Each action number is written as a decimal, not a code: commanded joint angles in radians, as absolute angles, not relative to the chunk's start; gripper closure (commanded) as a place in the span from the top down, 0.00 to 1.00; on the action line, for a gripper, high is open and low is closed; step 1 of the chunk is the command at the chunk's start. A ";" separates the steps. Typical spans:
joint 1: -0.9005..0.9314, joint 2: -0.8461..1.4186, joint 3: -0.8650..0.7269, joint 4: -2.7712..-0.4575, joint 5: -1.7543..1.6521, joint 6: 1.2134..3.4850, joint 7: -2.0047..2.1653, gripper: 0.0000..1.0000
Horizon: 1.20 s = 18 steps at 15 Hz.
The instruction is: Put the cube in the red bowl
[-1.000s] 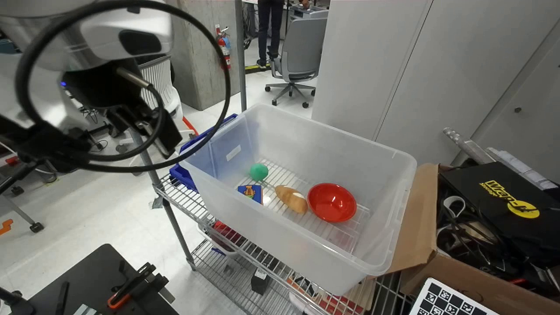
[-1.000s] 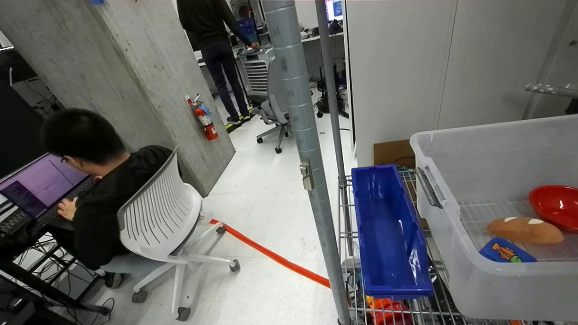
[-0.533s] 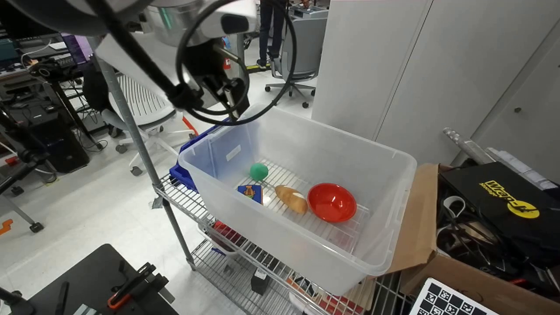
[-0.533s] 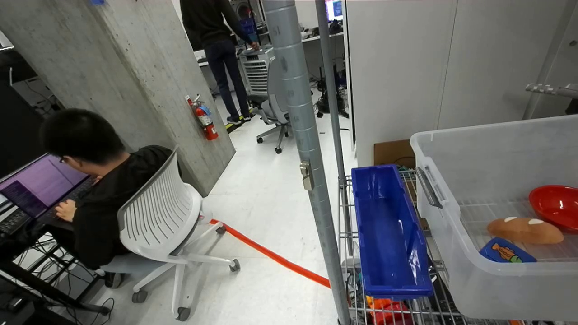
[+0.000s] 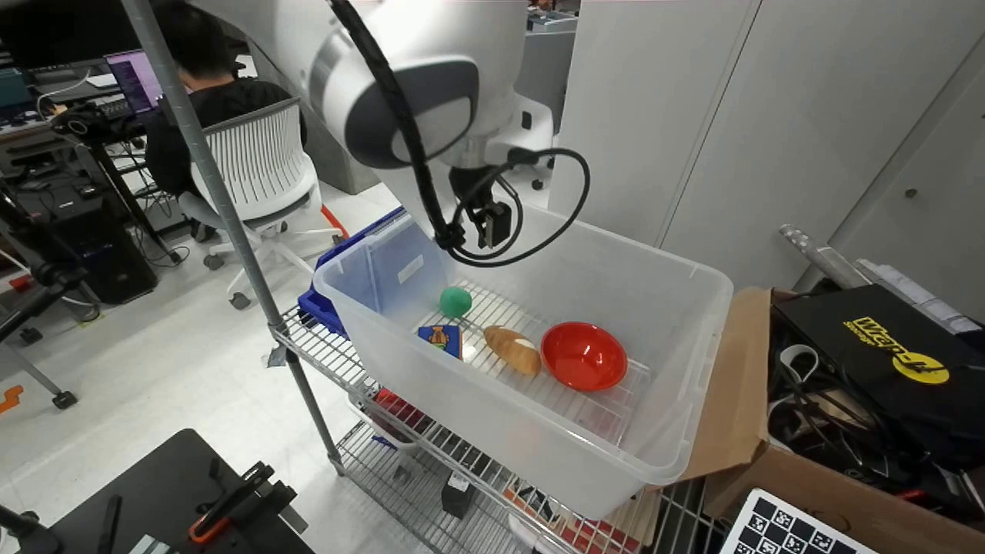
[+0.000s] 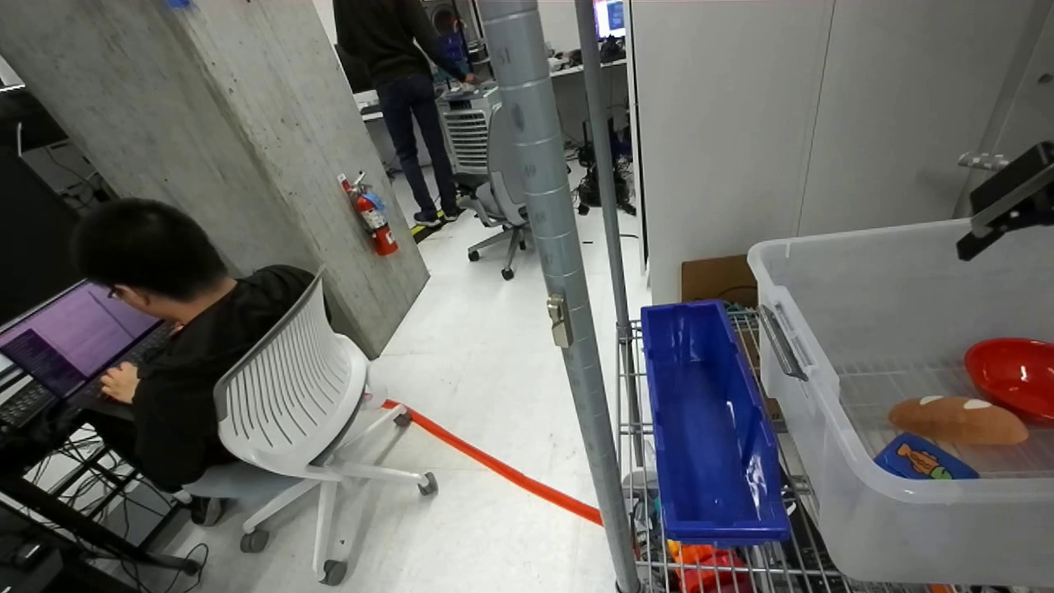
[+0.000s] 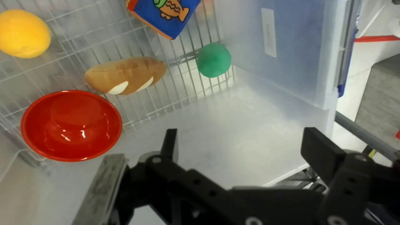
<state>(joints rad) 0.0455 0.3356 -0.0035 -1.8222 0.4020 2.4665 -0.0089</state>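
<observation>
Finding the dark-blue fish-printed cube cut off at the wrist view's top centre, we see one corner pointing down-frame, long axis unclear; the black two-fingered gripper has fingers wide apart.

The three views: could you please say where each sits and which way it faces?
Wrist view: behind the open gripper, which shows; faces down into the tub.
An exterior view: high, outside, facing down into the tub; arm and gripper show.
An exterior view: outside, facing past the blue bin; gripper partly shows.
Both exterior views share the cube, red bowl and seated person.
</observation>
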 commanded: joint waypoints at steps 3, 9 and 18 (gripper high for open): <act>-0.004 0.597 0.048 -1.610 0.403 2.441 0.056 1.00; 0.028 0.736 0.004 -1.525 0.256 2.319 0.181 1.00; 0.060 0.835 0.003 -1.511 0.159 2.266 0.205 1.00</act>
